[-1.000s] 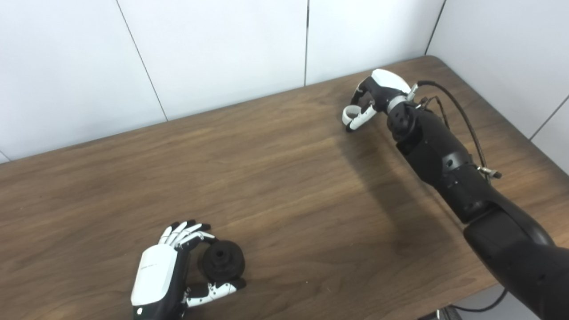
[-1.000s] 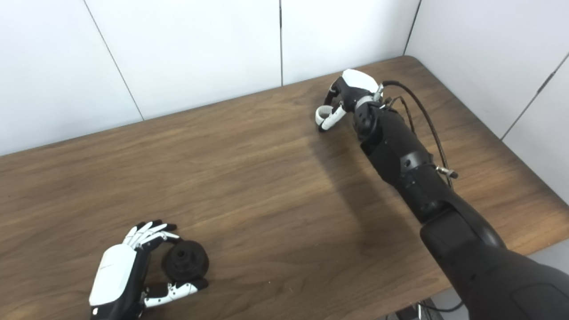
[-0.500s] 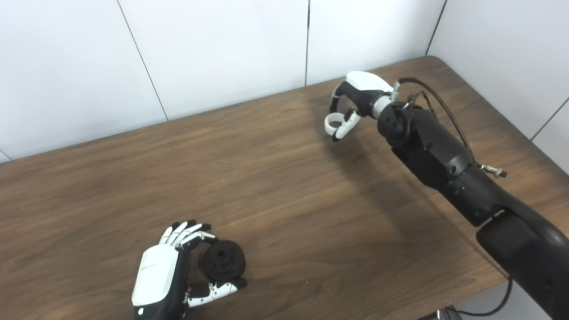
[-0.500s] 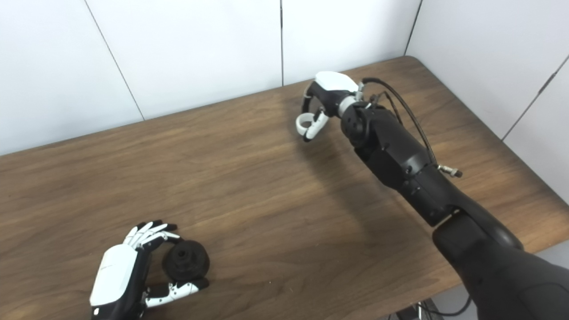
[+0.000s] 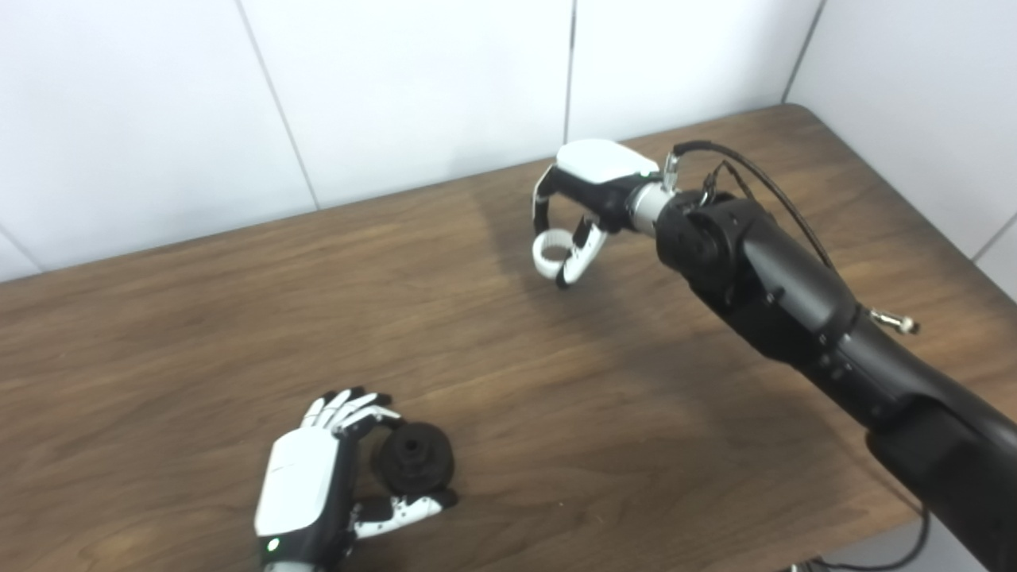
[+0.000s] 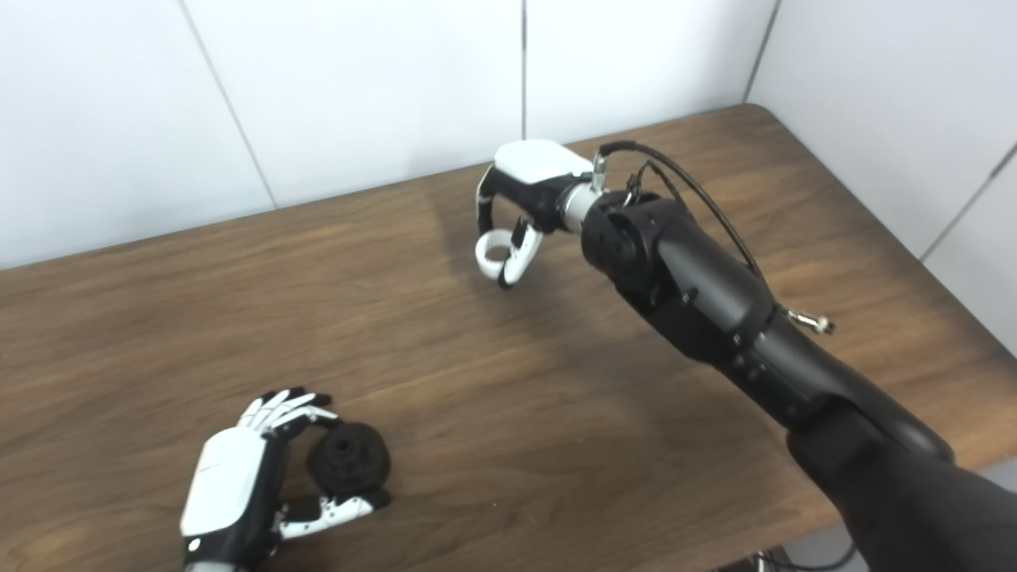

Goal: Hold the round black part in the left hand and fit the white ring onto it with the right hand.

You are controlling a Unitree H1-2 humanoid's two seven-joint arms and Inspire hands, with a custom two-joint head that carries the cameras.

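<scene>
Left hand (image 5: 306,496): fingers and thumb clasp the black part (image 5: 415,468), low on the table (image 5: 199,318).
Right hand (image 5: 584,199): pinches the white ring (image 5: 551,253), lifted, well apart.
Direction: your black part lies toward 7 o'clock from the ring.
Unclear: the part's seat and the ring's tilt.

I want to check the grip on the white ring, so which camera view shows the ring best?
The left eye view: the white ring faces the camera, its hole open, between the right hand's fingers. The right eye view shows the same ring similarly, slightly more edge-on.
</scene>
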